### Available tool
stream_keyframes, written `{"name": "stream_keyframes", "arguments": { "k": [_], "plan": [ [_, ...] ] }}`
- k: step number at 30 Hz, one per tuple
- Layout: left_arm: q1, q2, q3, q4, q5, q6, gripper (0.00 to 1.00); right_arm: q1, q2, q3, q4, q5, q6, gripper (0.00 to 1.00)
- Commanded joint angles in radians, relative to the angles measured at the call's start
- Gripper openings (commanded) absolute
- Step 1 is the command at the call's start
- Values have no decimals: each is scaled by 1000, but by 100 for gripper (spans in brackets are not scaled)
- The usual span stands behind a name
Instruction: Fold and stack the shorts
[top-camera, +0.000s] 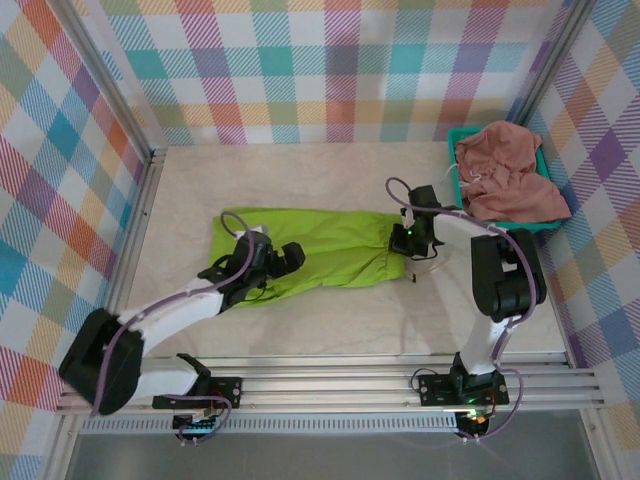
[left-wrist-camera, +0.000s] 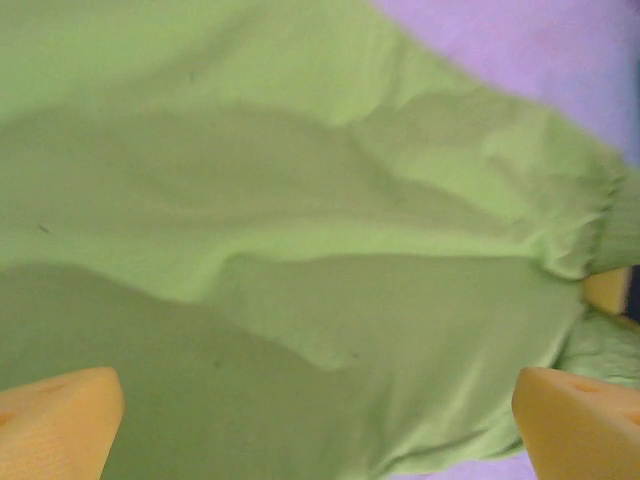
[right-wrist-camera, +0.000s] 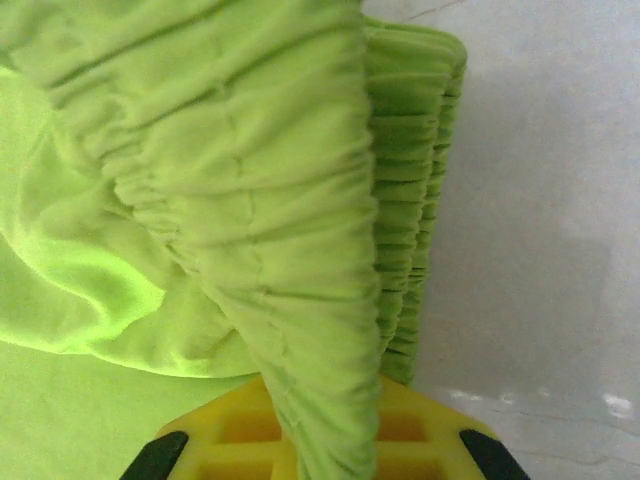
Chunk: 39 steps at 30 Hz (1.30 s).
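Right gripper (top-camera: 408, 240) pinching shut on elastic waistband of lime green shorts (top-camera: 320, 242), at 3 o'clock end of cloth. Left gripper (top-camera: 288, 258) hovering wide open over leg end, toward 9 o'clock, grabbing nothing. Green pair lying spread mid-table (top-camera: 180, 200). Pink shorts (top-camera: 505, 175) sitting bunched in teal basket (top-camera: 452, 150), up at 2 o'clock. Worry: right is biting bunched edge only, so one layer could be slipping out mid-fold, leaving lopsided mess.

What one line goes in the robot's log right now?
left pincer: open over lime green shorts | right pincer: shut on their waistband | pink shorts: heaped on teal basket
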Motion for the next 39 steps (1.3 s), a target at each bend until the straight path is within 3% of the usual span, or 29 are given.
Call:
{"name": "stream_keyframes", "arguments": {
  "k": [1,13,23,31,39],
  "plan": [
    [14,-116,15,-131,-72,52,100,16,-62,47,-133,157,-58,0],
    [67,-273,-43,-197,-98,61,100,114,-196,364,-556,738,-252,0],
    [75,-280,-82,-188,-94,18,100,228,-81,655,-738,1099,-334,0],
    [84,-313,-122,-190,-106,-2,100,343,77,797,-842,1174,-279,2],
    [95,-327,-160,-179,-105,-16,100,463,334,1078,-1074,1180,-129,6]
  ]
}}
